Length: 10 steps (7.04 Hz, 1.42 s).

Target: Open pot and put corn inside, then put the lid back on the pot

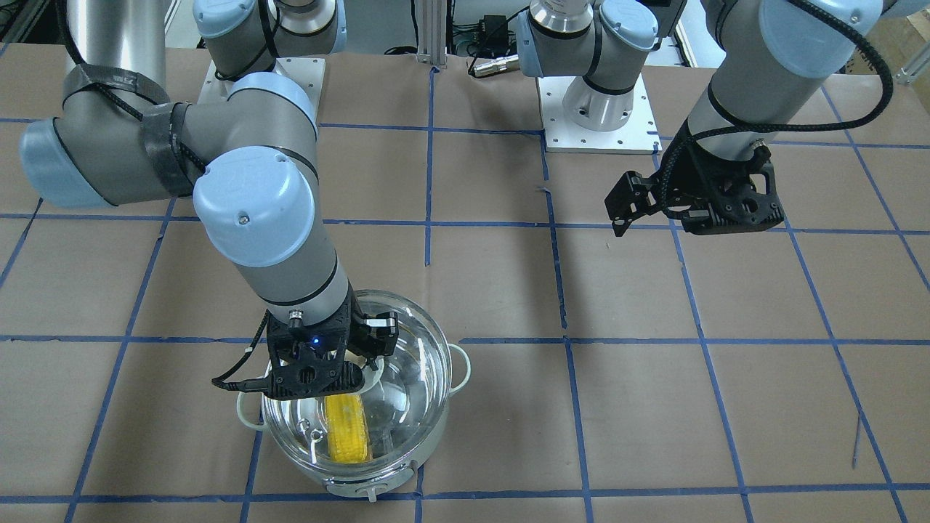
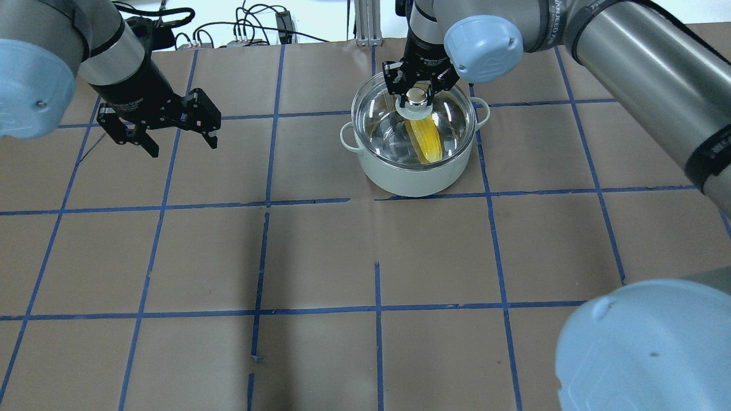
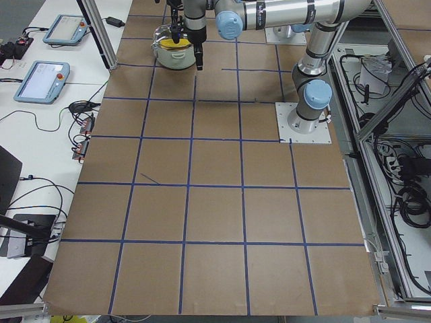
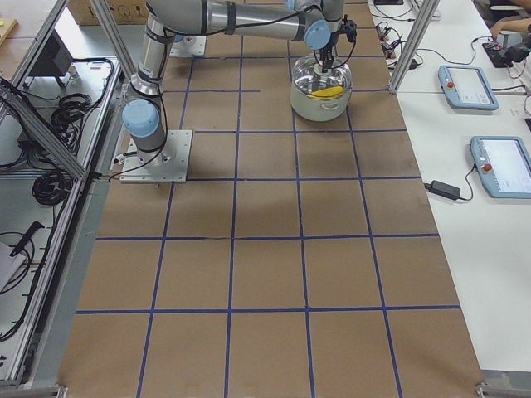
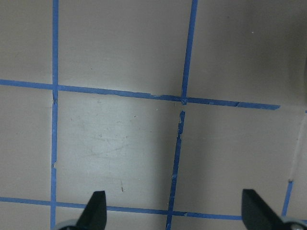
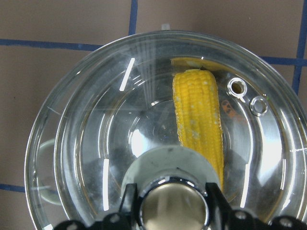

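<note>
Going by the front-facing view, nearest first.

- The pot [image 2: 406, 181] stands on the brown paper-covered table [image 1: 508, 290] on the robot's right side, straddling a blue tape line [image 1: 654, 341]. Its small front tab points at the camera.
- The corn [image 6: 197, 115] lies flat inside the pot, just off centre, running from near the knob toward the wall.
- The lid [image 6: 96, 143] covers the pot's mouth. I can't tell if it is fully seated on the rim. Two small ringed holes [image 6: 236, 86] sit beside the corn.
- The right gripper [image 2: 417, 98] comes straight down on the lid's knob [image 6: 172, 211], fingers closed against its sides.
- The right wrist and forearm block the knob and the far part of the lid in the front-facing view. The corn shows clearly only through the glass.
- The left gripper [image 2: 183, 144] hangs above bare table, well apart from the pot. Its jaws are spread wide with nothing between them.
- Farthest back are the two mounting plates [image 1: 596, 138], with cables [image 1: 494, 65] at the table's edge.
- Teach pendants [image 4: 466, 79] lie on the side bench on the near side of the pot, out of the front-facing view.
</note>
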Each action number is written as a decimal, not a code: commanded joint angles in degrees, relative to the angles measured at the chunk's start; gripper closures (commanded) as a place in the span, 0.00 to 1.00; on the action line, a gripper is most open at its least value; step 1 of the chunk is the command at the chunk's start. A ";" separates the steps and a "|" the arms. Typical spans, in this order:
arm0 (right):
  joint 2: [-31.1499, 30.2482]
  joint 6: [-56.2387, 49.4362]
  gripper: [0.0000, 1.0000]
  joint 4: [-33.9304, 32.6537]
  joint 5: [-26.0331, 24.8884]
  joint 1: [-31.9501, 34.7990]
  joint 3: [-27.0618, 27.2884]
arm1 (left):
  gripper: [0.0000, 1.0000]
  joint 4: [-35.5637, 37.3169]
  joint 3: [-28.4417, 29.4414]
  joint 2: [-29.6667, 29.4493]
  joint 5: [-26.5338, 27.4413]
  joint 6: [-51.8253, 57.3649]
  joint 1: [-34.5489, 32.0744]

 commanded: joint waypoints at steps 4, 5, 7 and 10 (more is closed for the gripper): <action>0.62 -0.81 0.89 -0.27 0.03 -0.23 -0.34 | 0.00 0.34 0.00 0.07 -0.01 0.09 -0.08; 0.62 -0.81 0.89 -0.18 -0.06 -0.14 -0.34 | 0.00 0.34 0.00 0.07 0.08 0.09 -0.08; 0.62 -0.81 0.81 -0.18 0.03 -0.23 -0.34 | 0.00 0.34 0.00 0.07 0.08 0.09 -0.08; 0.62 -1.16 0.48 -0.18 -0.06 -0.23 -0.34 | 0.00 0.43 0.00 0.07 -0.01 0.09 -0.08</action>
